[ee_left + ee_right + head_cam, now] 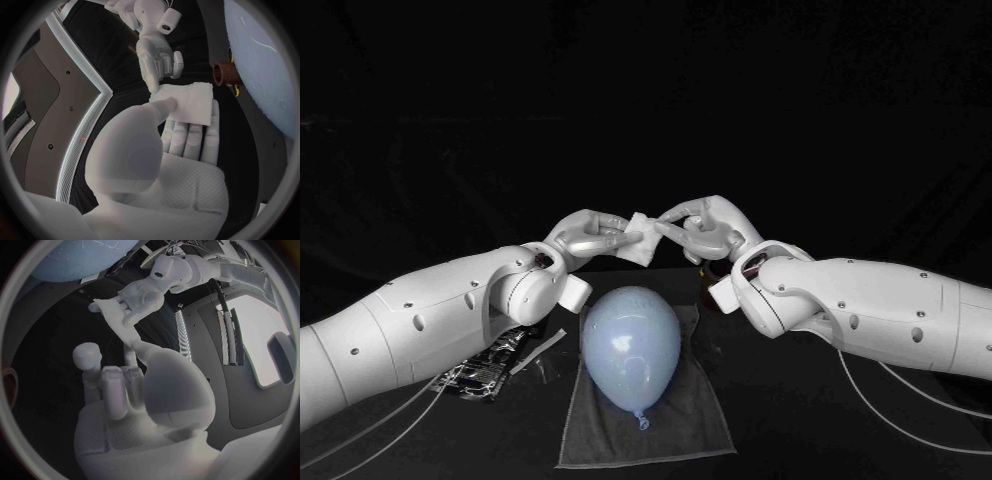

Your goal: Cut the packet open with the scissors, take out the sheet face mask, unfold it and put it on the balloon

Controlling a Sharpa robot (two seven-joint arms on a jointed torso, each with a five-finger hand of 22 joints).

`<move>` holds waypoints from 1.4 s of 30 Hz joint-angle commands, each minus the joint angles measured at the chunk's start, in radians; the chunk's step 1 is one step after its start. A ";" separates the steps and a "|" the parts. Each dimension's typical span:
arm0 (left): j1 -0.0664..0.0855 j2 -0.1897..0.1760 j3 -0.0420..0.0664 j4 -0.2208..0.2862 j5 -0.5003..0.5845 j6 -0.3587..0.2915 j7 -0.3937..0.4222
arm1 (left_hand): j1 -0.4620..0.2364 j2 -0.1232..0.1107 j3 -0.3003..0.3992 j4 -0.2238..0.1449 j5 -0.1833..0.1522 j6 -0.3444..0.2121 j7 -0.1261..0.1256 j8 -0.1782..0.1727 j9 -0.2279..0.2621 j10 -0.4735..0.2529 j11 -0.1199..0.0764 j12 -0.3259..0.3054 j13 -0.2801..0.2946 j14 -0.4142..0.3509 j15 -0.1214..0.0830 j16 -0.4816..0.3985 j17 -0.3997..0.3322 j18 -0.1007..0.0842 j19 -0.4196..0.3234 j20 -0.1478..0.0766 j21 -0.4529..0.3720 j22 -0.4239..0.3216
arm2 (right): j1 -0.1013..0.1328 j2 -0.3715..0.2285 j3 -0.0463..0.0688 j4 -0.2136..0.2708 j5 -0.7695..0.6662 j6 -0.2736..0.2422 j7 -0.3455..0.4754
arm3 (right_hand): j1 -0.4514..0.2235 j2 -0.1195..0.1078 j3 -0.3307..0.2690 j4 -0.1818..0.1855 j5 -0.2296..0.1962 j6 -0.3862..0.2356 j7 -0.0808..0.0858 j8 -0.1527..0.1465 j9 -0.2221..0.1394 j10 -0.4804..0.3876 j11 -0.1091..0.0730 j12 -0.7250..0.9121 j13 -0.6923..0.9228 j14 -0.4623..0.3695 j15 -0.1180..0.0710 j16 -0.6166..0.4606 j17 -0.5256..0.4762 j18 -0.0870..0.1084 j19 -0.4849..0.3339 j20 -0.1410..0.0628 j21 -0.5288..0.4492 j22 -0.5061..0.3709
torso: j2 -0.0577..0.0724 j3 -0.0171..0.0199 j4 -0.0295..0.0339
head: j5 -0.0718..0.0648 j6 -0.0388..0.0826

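The folded sheet mask (640, 246) is held in the air between the two hands, above the bench (877, 430). It is grasped by the left hand (589, 235): in the left wrist view it lies flat across the fingers (187, 137) and is pressed down on them by the thumb. The right hand (711, 225) is closed on the mask's upper corner, at the side turned away from the left hand, with thumb and fingertip brought together there. How firmly that corner is pinched is hard to tell.

The step in hand is judged to be a handover from the left hand to the right, and it turns on this relation: the mask is a small compact square, and the line between the two hands runs across it. The open corner is therefore on the right hand's side, and the clamped body on the left hand's side. The right hand is the one placed to take the folded mask while the left hand lets go.

The balloon (632, 345) lies below both hands and on their near side, about midway between them, on a grey towel (689, 430). Its long axis runs away from the robot towards the hands, with the knot at the end far from the hands. The cut packet (485, 368) lies under the left forearm, well apart from the mask.
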 commanded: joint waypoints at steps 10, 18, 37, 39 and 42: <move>0.001 -0.004 0.001 -0.007 -0.077 -0.053 0.019 | -0.086 -0.110 -0.021 -0.010 0.005 -0.189 0.054 -0.109 -0.033 -0.240 0.077 -0.006 -0.006 -0.200 0.070 -0.051 -0.010 -0.038 -0.159 0.035 -0.109 -0.058 | 0.001 -0.009 0.001 0.014 0.193 0.054 0.000 | 0.009 0.007 0.016 -0.002 0.003 0.016 -0.005 0.005 0.011 0.097 -0.008 0.007 0.247 0.086 -0.007 0.004 0.217 -0.008 0.009 -0.005 0.007 0.004 | 0.000 -0.0003 0.0002 | 0.000 0.002; 0.001 -0.009 0.001 -0.017 -0.091 -0.093 0.033 | -0.098 -0.117 -0.146 -0.001 0.004 -0.249 0.052 -0.128 -0.050 -0.367 0.122 0.012 0.000 -0.364 0.118 -0.058 -0.029 -0.090 -0.316 0.037 -0.249 -0.146 | 0.001 -0.014 0.001 0.020 0.273 0.062 -0.010 | 0.009 0.008 0.020 -0.003 0.003 0.018 -0.006 0.007 0.012 0.100 -0.009 0.013 0.255 0.087 -0.008 0.005 0.220 -0.010 0.013 -0.006 0.014 0.009 | 0.001 -0.0007 0.0008 | -0.003 0.000; 0.001 -0.050 0.001 0.053 -0.103 -0.152 0.036 | -0.047 -0.025 -0.185 0.041 0.005 -0.030 -0.026 0.078 0.028 -0.151 -0.021 0.286 0.098 -0.022 -0.049 0.473 0.200 0.032 0.196 -0.046 0.027 -0.023 | 0.001 -0.019 0.001 0.017 0.377 0.010 0.000 | 0.007 0.008 0.024 -0.004 0.003 0.021 -0.007 0.009 0.013 0.101 -0.010 0.015 0.259 0.089 -0.010 0.008 0.225 -0.011 0.017 -0.007 0.018 0.013 | 0.001 -0.0002 -0.0007 | -0.009 -0.002; 0.000 -0.058 0.001 0.072 -0.096 -0.140 0.031 | -0.050 -0.027 -0.180 0.047 0.005 -0.032 -0.032 0.088 0.035 -0.152 -0.028 0.305 0.109 -0.017 -0.058 0.533 0.233 0.029 0.212 -0.062 0.060 -0.003 | 0.001 -0.019 0.001 0.016 0.382 0.003 0.003 | 0.006 0.008 0.024 -0.004 0.003 0.021 -0.007 0.009 0.014 0.101 -0.011 0.015 0.258 0.088 -0.010 0.007 0.223 -0.010 0.015 -0.008 0.016 0.011 | 0.001 -0.0003 -0.0002 | -0.011 -0.001; 0.000 -0.061 0.001 0.089 -0.078 -0.111 0.013 | -0.068 -0.018 -0.165 0.074 0.006 -0.047 -0.043 0.093 0.043 -0.129 -0.047 0.359 0.141 0.058 -0.085 0.679 0.300 0.032 0.289 -0.111 0.177 0.065 | 0.001 -0.018 0.001 0.014 0.388 -0.003 0.007 | 0.006 0.008 0.024 -0.004 0.003 0.021 -0.007 0.009 0.014 0.101 -0.011 0.015 0.258 0.088 -0.010 0.007 0.223 -0.010 0.015 -0.008 0.016 0.011 | 0.000 -0.0005 0.0011 | -0.011 -0.002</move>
